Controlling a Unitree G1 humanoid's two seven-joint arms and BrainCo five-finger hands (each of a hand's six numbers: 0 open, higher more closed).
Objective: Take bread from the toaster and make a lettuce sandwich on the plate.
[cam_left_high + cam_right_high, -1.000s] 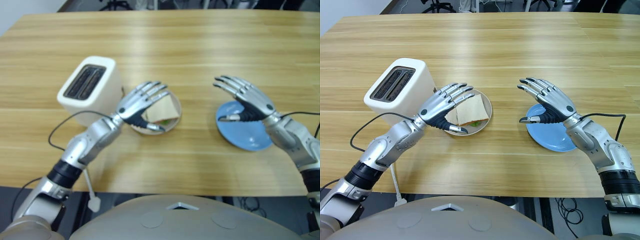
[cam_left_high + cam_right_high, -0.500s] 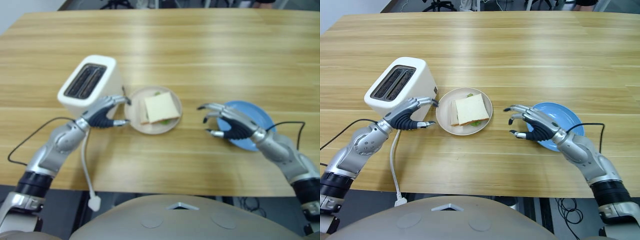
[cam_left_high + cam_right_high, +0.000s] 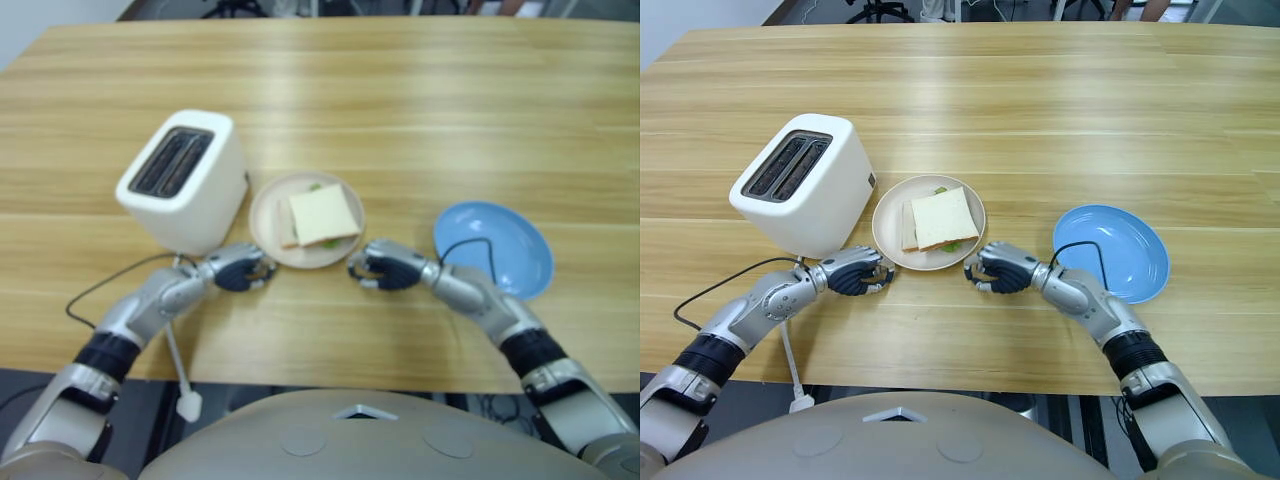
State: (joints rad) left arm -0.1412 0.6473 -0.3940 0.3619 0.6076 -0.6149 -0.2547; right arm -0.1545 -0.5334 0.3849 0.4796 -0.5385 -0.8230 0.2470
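Fingers (image 3: 870, 272) curled shut on both hands, holding nothing. Desk (image 3: 1040, 100): carries all. Toaster (image 3: 805, 195): behind left hand (image 3: 852, 273). Blue plate (image 3: 1130, 255): far right. Plate (image 3: 885, 240): holds sandwich (image 3: 940, 218), lettuce edge showing. Left hand, right hand (image 3: 1000, 268): lately raised and spread, now lowered, flanking plate. Sandwich judged finished.

A white two-slot toaster (image 3: 805, 195) stands upright, slots facing up, its white cord (image 3: 787, 345) trailing toward the near edge. Just to its right lies a round beige plate (image 3: 883, 228) carrying a sandwich (image 3: 940, 218): stacked white bread slices with green lettuce (image 3: 939, 189) peeking out at the edges.
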